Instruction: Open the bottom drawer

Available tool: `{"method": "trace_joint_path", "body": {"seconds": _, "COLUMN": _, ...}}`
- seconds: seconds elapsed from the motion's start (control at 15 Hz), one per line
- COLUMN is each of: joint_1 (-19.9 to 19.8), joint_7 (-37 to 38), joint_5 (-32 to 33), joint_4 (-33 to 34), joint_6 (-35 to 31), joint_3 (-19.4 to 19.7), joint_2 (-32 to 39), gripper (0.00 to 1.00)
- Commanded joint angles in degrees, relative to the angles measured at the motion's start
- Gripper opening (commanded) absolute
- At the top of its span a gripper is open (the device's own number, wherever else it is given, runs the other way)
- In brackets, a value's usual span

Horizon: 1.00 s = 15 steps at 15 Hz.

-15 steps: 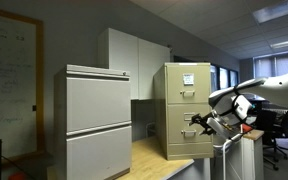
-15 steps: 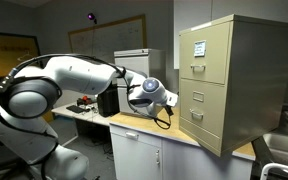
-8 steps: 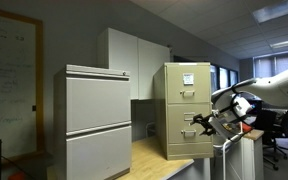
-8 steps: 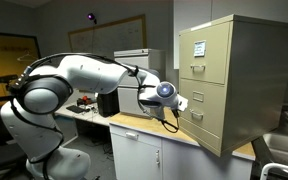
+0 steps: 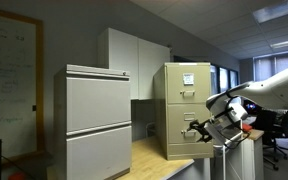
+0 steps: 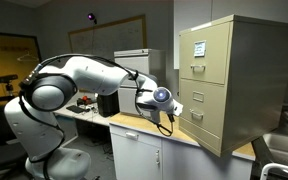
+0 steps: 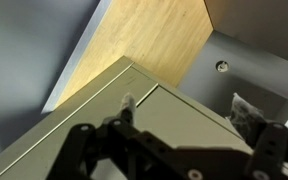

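Observation:
The narrow beige filing cabinet (image 5: pixel 187 108) (image 6: pixel 234 80) stands on a wooden counter. Its bottom drawer (image 6: pixel 206 112) (image 5: pixel 184 135) has a plain tan front and looks closed in both exterior views. My gripper (image 5: pixel 194 129) (image 6: pixel 175 107) hovers just in front of that drawer's front, near its outer edge. In the wrist view the gripper (image 7: pixel 187 108) is open and empty, with its two dark fingers either side of the beige front (image 7: pixel 174 125). The drawer's handle is visible in both exterior views.
The upper drawer (image 6: pixel 199 47) bears a small white label card. A wide light-grey cabinet (image 5: pixel 97 120) stands beside the beige one. The wooden counter (image 6: pixel 144 124) (image 7: pixel 164 40) sits over white cupboards (image 6: pixel 144 158). Office chairs (image 5: pixel 280 135) stand behind the arm.
The arm moved down by the cabinet front and the wrist turned. The gripper now sits slightly lower and closer to the bottom drawer. The drawer has not moved.

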State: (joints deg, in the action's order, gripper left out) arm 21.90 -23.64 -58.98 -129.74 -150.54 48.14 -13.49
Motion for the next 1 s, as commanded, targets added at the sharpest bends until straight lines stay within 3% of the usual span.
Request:
{"method": "trace_joint_path", "body": {"seconds": 0.0, "joint_1": 1.65, "joint_7": -0.03, "joint_5": -6.31, "joint_4": 1.32, "joint_6": -2.83, "joint_3": 0.97, "joint_2": 2.94, "gripper": 1.00}}
{"method": "trace_joint_path", "body": {"seconds": 0.6, "joint_1": 0.60, "joint_7": 0.44, "joint_5": -14.94, "joint_4": 11.62, "joint_6": 0.63, "joint_3": 6.39, "joint_2": 12.71, "gripper": 1.00}}
{"method": "trace_joint_path", "body": {"seconds": 0.93, "joint_1": -1.52, "joint_7": 1.40, "joint_5": -21.51, "joint_4": 17.08, "joint_6": 9.27, "joint_3": 8.07, "joint_2": 23.08, "gripper": 1.00}}
